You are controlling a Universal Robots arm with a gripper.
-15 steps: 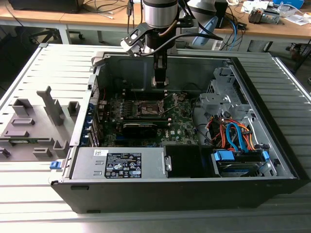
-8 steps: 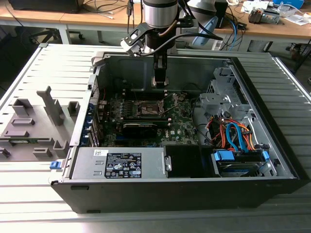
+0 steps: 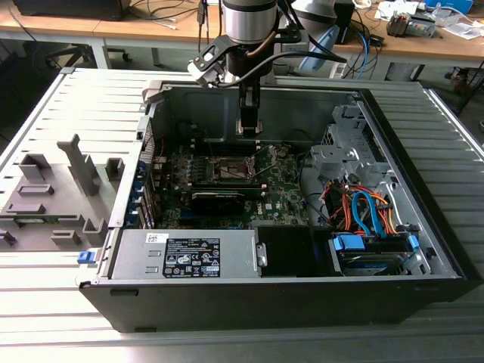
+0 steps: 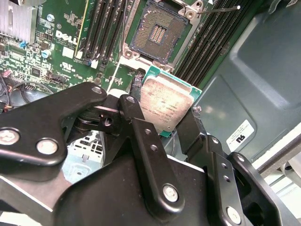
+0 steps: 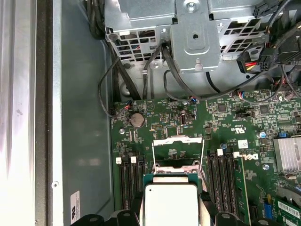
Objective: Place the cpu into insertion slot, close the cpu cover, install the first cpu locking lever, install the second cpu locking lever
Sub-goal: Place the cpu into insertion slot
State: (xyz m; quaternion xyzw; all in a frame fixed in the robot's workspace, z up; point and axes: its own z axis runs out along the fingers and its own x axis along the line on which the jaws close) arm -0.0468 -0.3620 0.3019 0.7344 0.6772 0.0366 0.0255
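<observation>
Cpu is gripped by two opposite edges between the fingers of the gripper. It is held in the air over the board, near the open socket but clear of it.

It is judged to be light, flat and stiff. Its metal top looks smooth, so a slip under a weak pinch is to be expected. The contacts beneath it and the socket's pin field are judged fragile. Hold is best taken on the green edges, as it is now, with both faces left untouched and the piece kept level.

Its underside is hidden, and no corner mark for orientation can be made out. The pinch points are partly covered by the black linkage in the second wrist view. In the first wrist view it is cut off by the picture's edge.

A silvery frame, taken to be the cover, appears raised, though how far cannot be told. A thin wire lever is seen beside the socket, and its far end is cut off.
</observation>
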